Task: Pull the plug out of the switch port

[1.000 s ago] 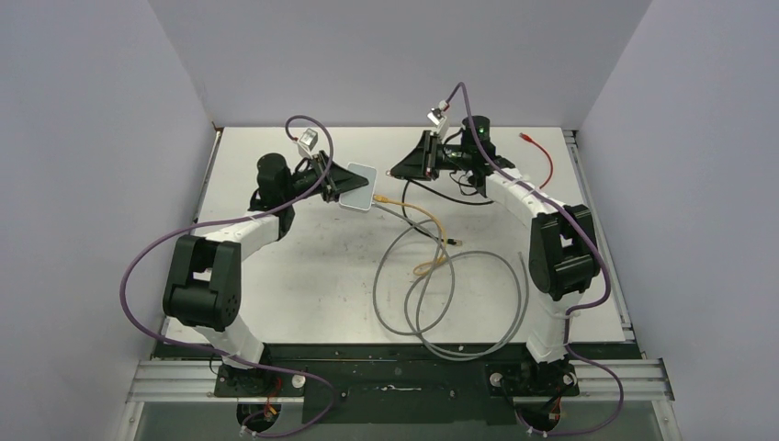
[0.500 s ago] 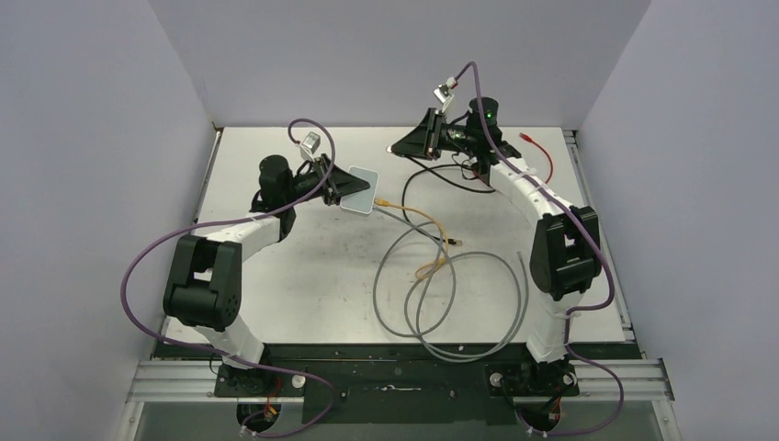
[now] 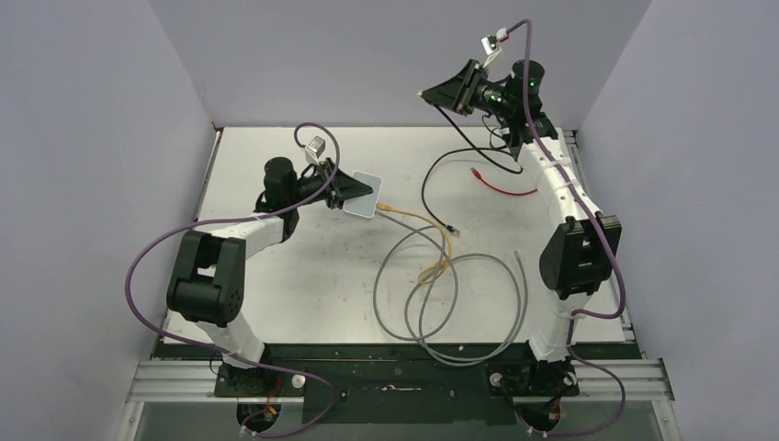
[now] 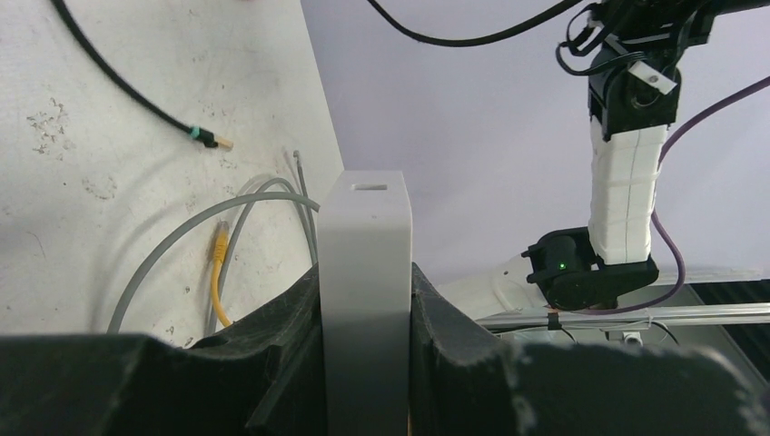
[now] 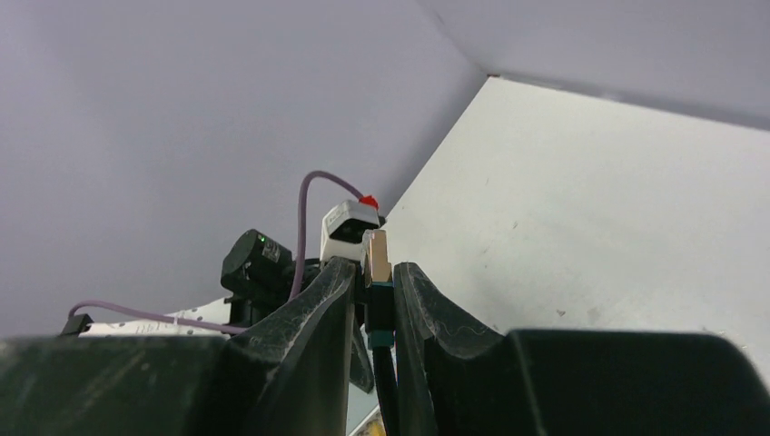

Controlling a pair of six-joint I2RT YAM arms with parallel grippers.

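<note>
1. Switch [image 3: 367,195] and wires share a big white table [image 3: 303,266] that fills the middle of the top view.
2. A grey cable [image 3: 375,289] makes wide loops in the lower middle of the table. One end goes up to the lower right edge of the switch.
3. A black cable [image 3: 424,195] hangs from the upper right of the top view down to the table. Its loose end lies near the middle.
4. A yellow cable [image 3: 447,246] also runs to the lower right edge of the switch. It bends down across the grey loops.
5. A red cable [image 3: 503,190] lies on the right side of the table.
6. The left gripper [image 3: 347,188] is just left of the middle. It is squeezed tight on the switch. In the left wrist view the switch stands on its thin edge between the two black fingers [image 4: 281,345].
7. The right gripper [image 3: 430,93] is high in the upper right, in front of the back wall and well apart from the switch. It is almost closed and pinches the plug [image 5: 377,263].
8. The plug is the smallest thing. Its pale tip pokes out past the fingers. A green sleeve sits behind it, where the black cable starts.
</note>
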